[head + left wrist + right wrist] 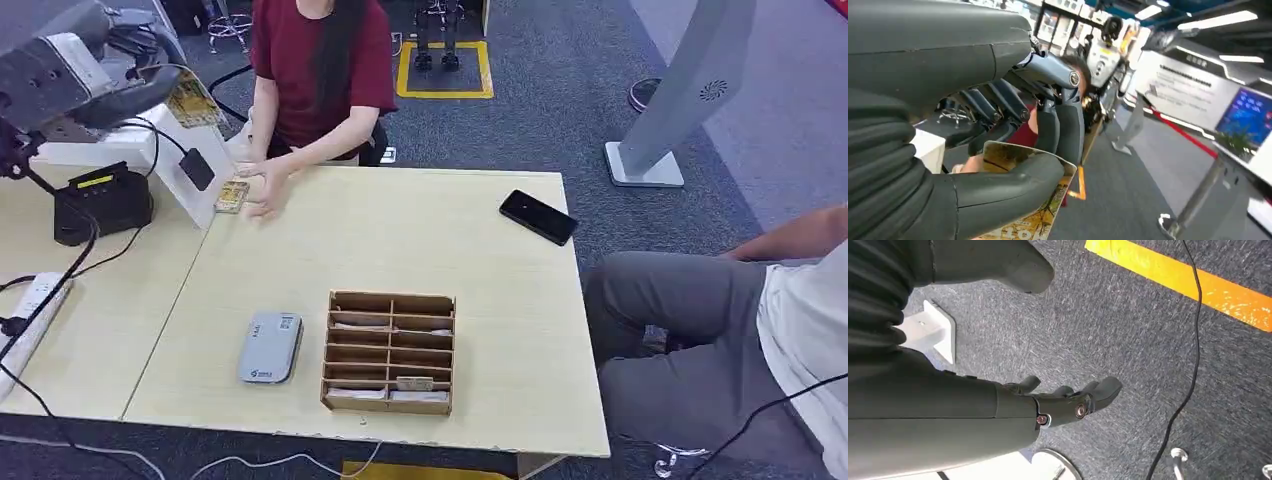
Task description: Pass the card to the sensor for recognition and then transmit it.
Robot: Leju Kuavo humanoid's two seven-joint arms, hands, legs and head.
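Pale wood bench [420, 240] carries a slotted wooden box [389, 352] nearest. Further left, the left hand [135, 75] pinches the card [193, 100] above the sensor [196, 168], so recognition seems underway; handing over remains. The right hand [1068, 400] hangs empty, fingers apart.

Grey ribbed wrist cover [883, 165], dark fingers [1068, 405] with coppery screws.
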